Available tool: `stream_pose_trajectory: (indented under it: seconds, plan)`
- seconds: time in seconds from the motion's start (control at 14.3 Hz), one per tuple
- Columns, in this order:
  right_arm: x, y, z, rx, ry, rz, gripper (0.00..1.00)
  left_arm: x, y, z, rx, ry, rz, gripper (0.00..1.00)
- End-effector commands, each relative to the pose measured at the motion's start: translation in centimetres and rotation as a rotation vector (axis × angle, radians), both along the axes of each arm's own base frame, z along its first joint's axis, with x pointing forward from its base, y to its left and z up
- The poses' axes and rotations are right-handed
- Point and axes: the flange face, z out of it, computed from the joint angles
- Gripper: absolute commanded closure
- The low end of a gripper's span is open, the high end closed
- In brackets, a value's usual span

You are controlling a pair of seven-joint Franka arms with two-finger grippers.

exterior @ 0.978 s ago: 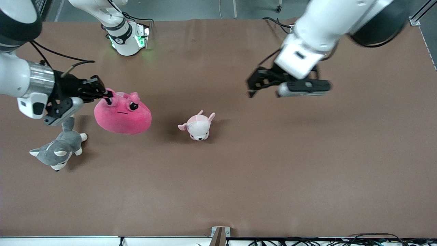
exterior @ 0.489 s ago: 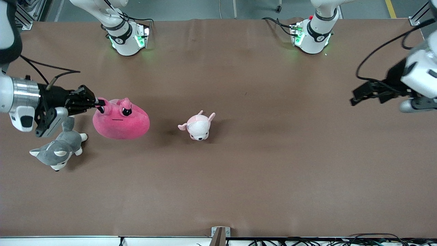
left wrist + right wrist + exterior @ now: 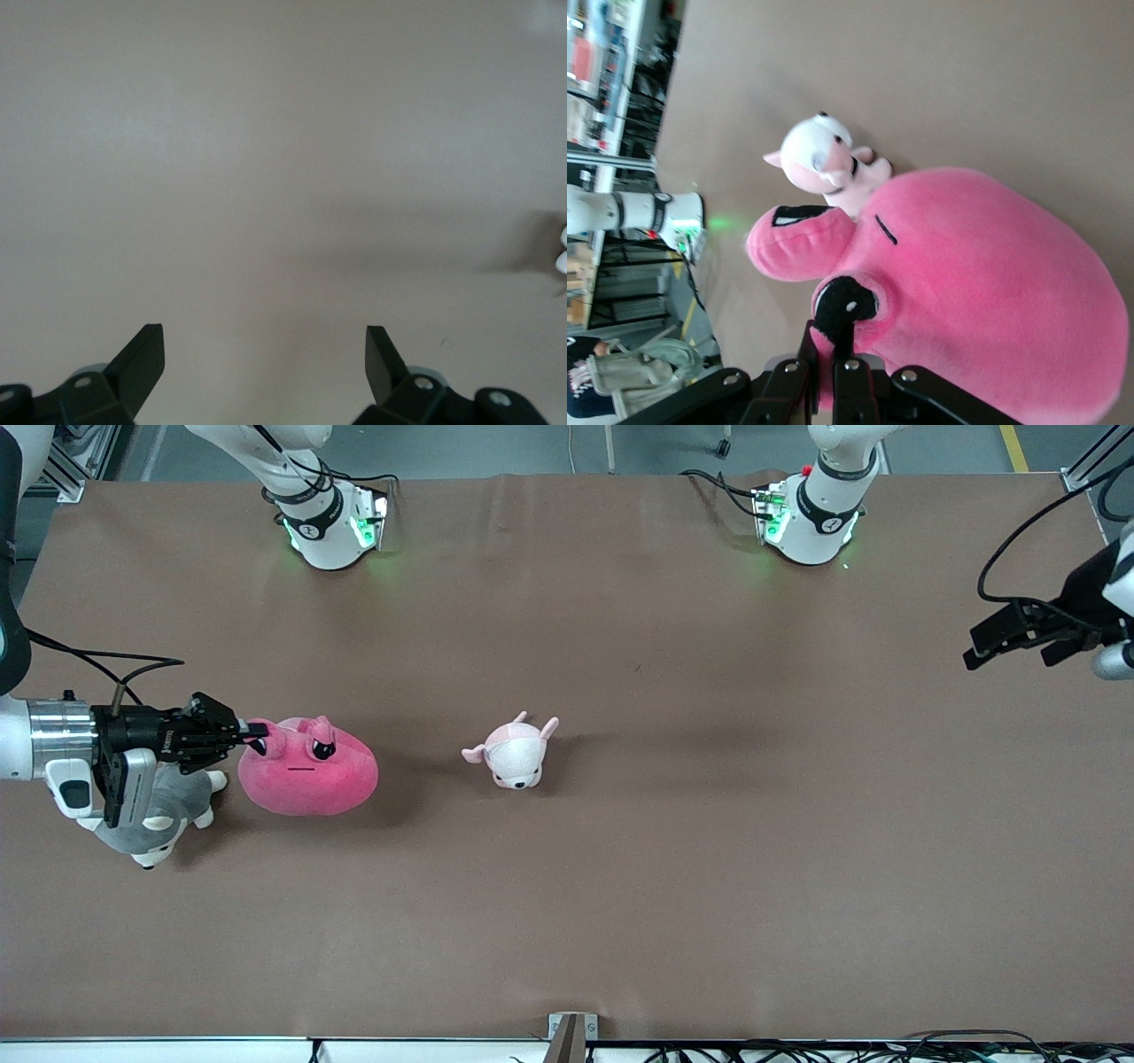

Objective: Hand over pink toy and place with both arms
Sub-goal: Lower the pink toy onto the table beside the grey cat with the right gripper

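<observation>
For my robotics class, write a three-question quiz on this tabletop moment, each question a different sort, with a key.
1. True or false: the right gripper is shut on a bump at the top of the pink toy.
2. Which plush lies partly under the right arm's wrist? A) grey husky plush B) pale pink-and-white plush C) none
3. Fill in: the left gripper is ____, over bare table at the left arm's end.

Key: 1 true; 2 A; 3 open

husky plush (image 3: 155, 824) crowds pink toy (image 3: 310, 771); small pink plush (image 3: 514, 753) well apart
</observation>
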Motion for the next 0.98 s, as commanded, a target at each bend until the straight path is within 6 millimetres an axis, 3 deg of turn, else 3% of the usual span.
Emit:
stream_pose_trajectory:
  seconds: [0.0,0.28,0.42,0.91]
  plan:
    - [1.1,-1.2,-2.3,0.138,-0.03,-0.003,1.0,-1.5,1.1,0.5,0.01,-0.011,-0.014,0.0]
    - [1.1,-0.9,-2.7,0.152,-0.084,0.056,1.0,-0.9,2.2,1.8,-0.009,-0.042,-0.003,0.0]
    - [1.2,0.1,-2.4,0.131,-0.061,0.051,1.0,0.0,2.7,0.8,-0.023,-0.028,-0.001,0.0]
    - [1.9,0.1,-3.3,-0.344,0.049,-0.036,1.0,0.2,1.9,2.0,0.002,-0.062,-0.006,0.0]
